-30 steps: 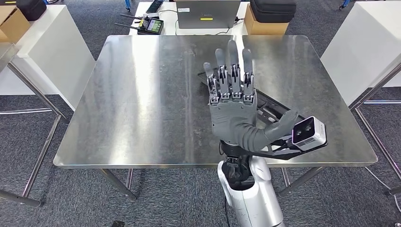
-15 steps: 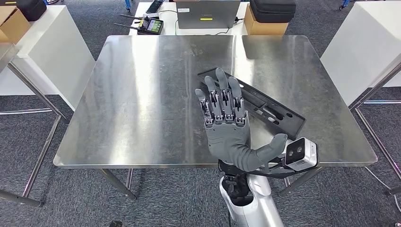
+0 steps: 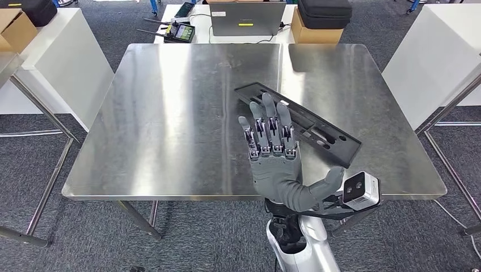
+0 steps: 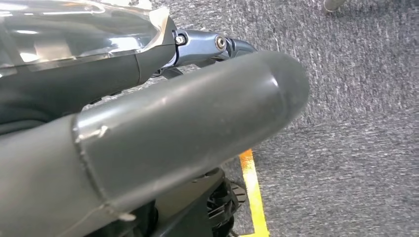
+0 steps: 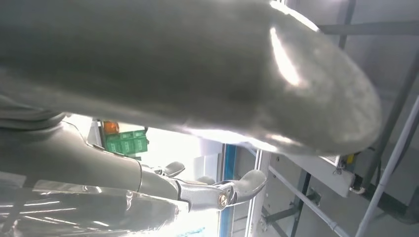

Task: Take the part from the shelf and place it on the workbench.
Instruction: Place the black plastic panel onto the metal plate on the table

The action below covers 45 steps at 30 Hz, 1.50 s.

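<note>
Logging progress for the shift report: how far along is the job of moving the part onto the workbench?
Essentially done. The black part lies flat on the steel workbench. The right hand holds nothing, fingers spread above the part's near edge. What looks left is drawing that arm clear.

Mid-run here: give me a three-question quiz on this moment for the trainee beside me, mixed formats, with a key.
1. True or false: the black part lies flat on the steel workbench.
2. The right hand is: A) gripping the part, B) fingers apart, holding nothing, C) curled into a fist.
3. Fill in: beyond the workbench's far edge stands a grey ____.

Key: 1 true. 2 B. 3 laptop.
</note>
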### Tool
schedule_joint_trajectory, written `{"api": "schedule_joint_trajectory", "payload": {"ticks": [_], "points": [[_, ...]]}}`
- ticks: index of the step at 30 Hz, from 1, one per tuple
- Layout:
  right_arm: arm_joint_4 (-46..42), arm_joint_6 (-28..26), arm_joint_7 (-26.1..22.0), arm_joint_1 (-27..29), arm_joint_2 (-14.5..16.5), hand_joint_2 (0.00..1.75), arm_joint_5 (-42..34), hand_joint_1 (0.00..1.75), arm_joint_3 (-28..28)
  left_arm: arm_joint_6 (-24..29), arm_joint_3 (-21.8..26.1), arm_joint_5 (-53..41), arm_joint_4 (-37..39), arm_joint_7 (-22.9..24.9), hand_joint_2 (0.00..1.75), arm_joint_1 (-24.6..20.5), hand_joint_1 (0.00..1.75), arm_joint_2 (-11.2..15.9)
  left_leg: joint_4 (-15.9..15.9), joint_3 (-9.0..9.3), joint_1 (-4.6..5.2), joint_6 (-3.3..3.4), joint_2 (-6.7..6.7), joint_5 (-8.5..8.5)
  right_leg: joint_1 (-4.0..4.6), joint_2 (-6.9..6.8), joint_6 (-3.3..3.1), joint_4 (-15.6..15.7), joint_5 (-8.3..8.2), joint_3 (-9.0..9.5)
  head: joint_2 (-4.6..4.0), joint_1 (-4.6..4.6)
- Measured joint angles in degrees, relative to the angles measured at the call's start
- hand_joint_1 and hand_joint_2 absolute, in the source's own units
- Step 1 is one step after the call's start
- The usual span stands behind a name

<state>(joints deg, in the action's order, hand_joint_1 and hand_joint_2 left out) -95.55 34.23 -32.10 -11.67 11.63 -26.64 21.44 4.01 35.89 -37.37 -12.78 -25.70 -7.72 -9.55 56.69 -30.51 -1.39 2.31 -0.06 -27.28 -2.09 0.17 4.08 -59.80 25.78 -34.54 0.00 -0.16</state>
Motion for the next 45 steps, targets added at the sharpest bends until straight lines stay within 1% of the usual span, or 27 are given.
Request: {"api": "schedule_joint_trajectory", "payload": {"ticks": [1, 5, 7, 9, 10, 11, 12, 15, 16, 17, 20, 22, 24, 26, 27, 28, 29, 31, 32, 34, 36, 38, 40, 41, 42, 43, 45], "points": [[0.0, 0.0, 0.0, 0.1, 0.0, 0.00, 0.0, 0.00, 0.0, 0.0, 0.0, 0.0, 0.0, -0.1, 0.00, 0.0, 0.00, 0.0, 0.4, -0.31, -0.01, -0.53, -0.07, -0.18, 0.01, 0.09, -0.10, 1.8, -0.42, 0.98, 0.00, 0.10], [0.2, 0.1, -0.1, 0.4, 0.0, 0.00, 0.2, 0.00, -0.2, 0.0, 0.1, -0.1, 0.0, -0.2, 0.00, 0.1, 0.00, 0.1, 1.3, -1.15, -0.28, -1.86, -0.12, -0.63, 0.23, 0.44, -1.79, 1.8, -0.94, 0.43, 0.00, -0.10], [0.2, 0.1, -0.1, 0.4, 0.0, 0.00, 0.3, 0.00, -0.2, 0.0, 0.2, -0.1, 0.0, -0.2, 0.00, 0.0, 0.00, 0.1, 4.8, -2.66, -0.51, -2.20, -0.09, -3.61, 0.17, 0.35, -2.81, 1.9, -1.47, -0.05, 0.00, -0.23], [0.3, 0.2, -0.1, 0.5, 0.1, 0.00, 0.3, 0.00, -0.2, 0.0, 0.2, -0.1, 0.0, -0.2, 0.00, 0.1, 0.00, 0.1, 12.1, -5.72, -0.49, -2.33, -0.08, -8.15, 0.56, 0.23, -3.66, 1.9, -2.04, -0.93, 0.00, -0.40], [0.4, 0.2, -0.1, 0.5, 0.1, 0.00, 0.3, 0.00, -0.2, 0.0, 0.2, -0.1, 0.0, -0.2, 0.00, 0.1, 0.00, 0.1, 15.3, -6.98, -0.47, -2.31, -0.09, -9.67, 0.80, 0.17, -3.96, 1.9, -2.39, -1.46, 0.00, -0.45], [0.5, 0.2, -0.1, 0.6, 0.1, 0.00, 0.3, 0.00, -0.2, 0.0, 0.2, -0.1, 0.0, -0.2, 0.00, 0.1, 0.00, 0.1, 16.8, -7.36, -0.46, -2.18, -0.09, -10.15, 1.02, 0.14, -4.16, 1.8, -2.78, -1.99, 0.00, -0.45], [0.5, 0.2, -0.1, 0.6, 0.1, 0.00, 0.4, 0.00, -0.2, 0.0, 0.2, -0.1, 0.0, -0.2, 0.00, 0.1, 0.00, 0.1, 16.1, -6.54, -0.42, -1.95, -0.09, -9.55, 1.19, 0.13, -4.23, 1.8, -3.19, -2.47, 0.00, -0.46], [0.6, 0.2, -0.1, 0.7, 0.1, 0.00, 0.4, 0.00, -0.3, 0.0, 0.2, -0.1, 0.0, -0.2, 0.00, -0.1, 0.00, 0.2, 5.0, 0.45, 0.01, -0.88, -0.07, -5.60, 1.54, 0.18, -3.79, 1.9, -4.44, -3.43, 0.00, -0.39], [0.7, 0.2, -0.1, 0.7, 0.2, 0.00, 0.4, 0.00, -0.3, 0.0, 0.2, -0.1, -0.1, -0.3, 0.00, -0.2, 0.00, 0.2, 2.4, 1.92, 0.30, -0.65, -0.07, -4.87, 1.58, 0.17, -3.51, 1.9, -4.79, -3.53, 0.00, -0.33], [0.7, 0.2, -0.1, 0.8, 0.2, 0.00, 0.5, 0.00, -0.3, 0.0, 0.2, -0.1, -0.1, -0.3, 0.00, -0.2, 0.00, 0.3, 1.1, 2.43, 0.61, -0.46, -0.08, -4.57, 1.57, 0.12, -3.17, 2.0, -5.14, -3.53, 0.00, -0.25], [0.9, 0.1, -0.1, 0.8, 0.2, 0.00, 0.7, 0.00, -0.3, 0.0, 0.3, -0.1, -0.1, -0.3, 0.00, -0.2, 0.00, 0.3, 0.7, 1.67, 1.03, 0.37, 0.01, -2.83, 1.41, 0.04, -2.05, 2.6, -6.09, -3.72, 0.00, -0.15], [1.0, 0.0, -0.1, 0.8, 0.2, 0.00, 0.9, 0.00, -0.3, 0.1, 0.3, 0.0, -0.1, -0.3, 0.00, -0.2, 0.00, 0.3, 0.1, 0.77, 0.81, 1.04, 0.27, -0.99, 1.47, 0.01, -2.35, 0.2, -3.52, -5.01, 0.00, -0.03], [1.3, -0.1, -0.1, 0.8, 0.1, 0.00, 1.0, 0.00, -0.3, 0.2, 0.3, 0.0, -0.1, -0.4, 0.00, -0.2, 0.00, 0.3, -0.1, -0.59, 0.77, 1.39, 0.47, 0.28, 1.39, -0.02, -3.16, -6.7, 1.75, -7.05, 0.00, 0.12], [1.7, -0.3, -0.1, 0.9, 0.0, 0.00, 1.0, 0.00, -0.3, 0.2, 0.3, 0.0, -0.1, -0.5, 0.00, 0.0, 0.00, 0.3, 0.0, -1.82, 0.81, 1.32, 0.60, 1.33, 1.35, -0.03, -2.84, -12.9, 4.76, -7.82, 0.00, 0.19], [1.9, -0.3, -0.1, 1.0, -0.1, 0.00, 1.0, 0.00, -0.4, 0.2, 0.4, 0.0, -0.1, -0.5, 0.00, 0.0, 0.00, 0.3, 0.1, -2.42, 0.82, 1.22, 0.64, 1.83, 1.35, -0.03, -2.30, -13.4, 4.84, -6.78, 0.00, 0.22], [2.1, -0.3, -0.1, 1.0, -0.2, 0.00, 1.0, 0.00, -0.4, 0.3, 0.4, -0.1, -0.1, -0.5, 0.00, 0.0, 0.00, 0.2, 0.1, -2.90, 0.83, 1.10, 0.66, 2.29, 1.35, -0.04, -1.74, -11.5, 4.23, -4.55, 0.00, 0.23], [2.2, -0.3, -0.1, 1.1, -0.3, 0.00, 1.0, 0.00, -0.4, 0.3, 0.4, -0.1, -0.1, -0.6, 0.00, 0.0, 0.00, 0.2, 0.2, -3.40, 0.83, 0.93, 0.66, 2.67, 1.34, -0.06, -1.34, -7.7, 3.41, -1.44, 0.00, 0.24], [2.4, -0.3, -0.2, 1.1, -0.3, 0.00, 1.0, 0.00, -0.3, 0.3, 0.4, -0.1, -0.1, -0.6, 0.00, 0.1, 0.00, 0.2, 0.4, -4.04, 0.92, 0.39, 0.64, 3.31, 1.54, -0.08, -1.45, 0.5, 2.75, 4.42, 0.00, 0.19], [2.4, -0.3, -0.2, 1.1, -0.3, 0.00, 1.0, 0.00, -0.4, 0.3, 0.4, -0.1, -0.1, -0.6, 0.00, 0.1, 0.00, 0.2, 0.5, -4.20, 0.96, 0.05, 0.63, 3.62, 1.70, -0.07, -1.70, 2.7, 2.71, 5.78, 0.00, 0.23], [2.6, -0.4, -0.4, 1.1, -0.4, 0.00, 1.0, 0.00, -0.4, 0.3, 0.4, -0.1, -0.1, -0.6, 0.00, 0.1, 0.00, 0.2, 0.7, -4.46, 1.11, -0.51, 0.56, 4.24, 1.63, -0.04, -2.19, 3.5, 2.37, 5.92, 0.00, 0.29], [2.9, -0.7, -0.5, 1.1, -0.4, 0.00, 1.0, 0.00, -0.5, 0.3, 0.5, -0.1, -0.1, -0.7, 0.00, 0.1, 0.00, 0.3, 1.4, -5.07, 1.13, -0.96, 0.27, 3.56, 0.80, -0.08, -2.43, 3.5, 1.80, 5.16, 0.00, 0.18], [3.1, -1.2, -0.7, 1.2, -0.4, 0.00, 1.0, 0.00, -0.6, 0.3, 0.5, -0.2, 0.0, -0.7, 0.00, 0.3, 0.00, 0.4, 5.0, -6.57, 0.90, -1.61, 0.11, -0.22, 0.35, -0.17, -2.86, 3.5, 0.86, 3.99, 0.00, -0.33], [3.2, -2.1, -0.9, 1.4, -0.4, 0.00, 1.0, 0.00, -1.0, 0.3, 0.5, -0.3, 0.0, -0.8, 0.00, 0.4, 0.00, 0.3, 11.8, -8.70, 0.76, -2.00, 0.15, -4.97, 0.49, -0.24, -3.38, 3.4, -0.22, 2.64, 0.00, -0.67], [3.3, -2.6, -1.1, 1.6, -0.4, 0.00, 1.1, 0.00, -1.3, 0.3, 0.5, -0.4, 0.0, -0.8, 0.00, 0.5, 0.00, 0.3, 14.5, -9.25, 0.75, -2.02, 0.15, -6.13, 0.56, -0.27, -3.45, 3.4, -0.76, 1.91, 0.00, -0.70], [3.4, -3.1, -1.2, 1.9, -0.5, 0.00, 1.2, 0.00, -1.6, 0.4, 0.5, -0.4, 0.0, -0.8, 0.00, 0.7, 0.00, 0.3, 15.7, -8.98, 0.74, -1.98, 0.15, -6.08, 0.61, -0.30, -3.42, 3.3, -1.26, 1.22, 0.00, -0.71], [3.4, -3.6, -1.4, 2.2, -0.7, 0.00, 1.3, 0.00, -2.0, 0.4, 0.5, -0.4, 0.0, -0.9, 0.00, 0.8, 0.00, 0.3, 14.8, -7.60, 0.72, -1.93, 0.15, -5.02, 0.58, -0.32, -3.28, 3.2, -1.71, 0.56, 0.00, -0.71], [3.5, -4.8, -1.6, 2.5, -0.9, 0.00, 1.1, 0.00, -3.2, 0.6, 0.6, -0.4, 0.0, -0.9, 0.00, 0.8, 0.00, 0.3, 8.0, -2.43, 0.58, -2.04, 0.04, -2.91, 0.49, -0.29, -2.74, 2.9, -2.49, -0.57, 0.00, -0.76]]}}
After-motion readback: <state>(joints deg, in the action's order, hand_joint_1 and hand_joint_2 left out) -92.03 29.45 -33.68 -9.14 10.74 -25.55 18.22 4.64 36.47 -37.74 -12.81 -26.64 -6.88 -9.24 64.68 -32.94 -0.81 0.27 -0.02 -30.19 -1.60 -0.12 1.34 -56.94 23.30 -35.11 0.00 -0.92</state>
